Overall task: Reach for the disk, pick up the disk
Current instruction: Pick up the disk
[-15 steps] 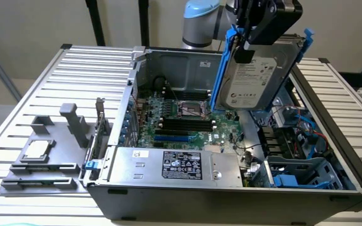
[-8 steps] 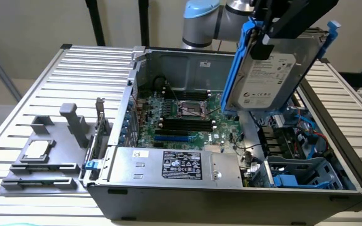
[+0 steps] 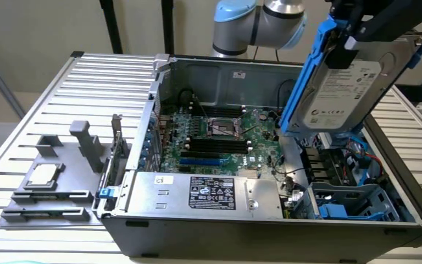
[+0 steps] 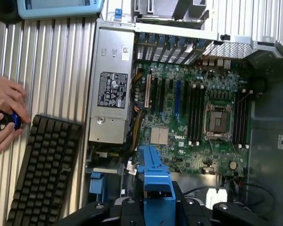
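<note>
**Kid:** Silver slats ran all across the table (image 3: 64, 93). What was sitting on it?

**Me:** An open computer case (image 3: 270, 231) lay on its side, so I could reach in from above. A grey holder (image 3: 50, 181) sat at nine o'clock from the case.

**Kid:** Where was the disk?

**Me:** I had the disk (image 3: 343, 91) up in the air, at about two o'clock in the exterior view. It hung above the case, tilted, with its white label facing out. My gripper (image 3: 376, 25) had its jaws clamped on the disk at its top end.

**Kid:** Why hold it by the top?

**Me:** I think the blue frame (image 4: 154, 181) gave a firm place to squeeze. That kept the jaws off most of the label.

**Kid:** Was there room to move?

**Me:** Yes, upward was open. Below, the blue bay (image 3: 350, 206) and the wires sat close by, at five o'clock in the case. The disk's low corner looked near the case wall, so I judged that side was tight.

**Kid:** Who else was there?

**Me:** A person's hand (image 4: 4, 115) rested beside a black keyboard (image 4: 45, 169) in the wrist view, well apart from the case.
</note>
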Motion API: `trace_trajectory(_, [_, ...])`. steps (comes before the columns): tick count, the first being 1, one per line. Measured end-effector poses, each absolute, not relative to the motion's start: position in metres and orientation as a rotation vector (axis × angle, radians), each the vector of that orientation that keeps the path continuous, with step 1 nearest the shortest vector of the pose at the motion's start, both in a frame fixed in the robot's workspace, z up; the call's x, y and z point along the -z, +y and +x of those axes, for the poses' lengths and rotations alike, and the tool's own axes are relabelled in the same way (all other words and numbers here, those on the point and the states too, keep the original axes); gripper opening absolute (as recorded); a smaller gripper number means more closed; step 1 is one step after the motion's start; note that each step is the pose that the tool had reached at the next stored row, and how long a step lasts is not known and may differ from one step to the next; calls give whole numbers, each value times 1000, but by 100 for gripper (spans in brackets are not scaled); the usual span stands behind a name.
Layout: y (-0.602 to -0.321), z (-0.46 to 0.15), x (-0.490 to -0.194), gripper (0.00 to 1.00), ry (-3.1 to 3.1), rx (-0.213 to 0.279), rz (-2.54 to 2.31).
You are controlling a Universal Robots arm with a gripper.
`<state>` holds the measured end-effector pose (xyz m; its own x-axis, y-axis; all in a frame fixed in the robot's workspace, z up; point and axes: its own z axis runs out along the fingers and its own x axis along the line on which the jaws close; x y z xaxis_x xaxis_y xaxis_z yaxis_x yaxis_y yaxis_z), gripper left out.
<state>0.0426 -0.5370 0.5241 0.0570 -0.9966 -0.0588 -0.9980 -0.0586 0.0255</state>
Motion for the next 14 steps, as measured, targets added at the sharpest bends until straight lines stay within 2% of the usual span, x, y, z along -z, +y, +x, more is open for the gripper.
trace_trajectory(14, [-563,91,-524,33,2141,-95,-2268])
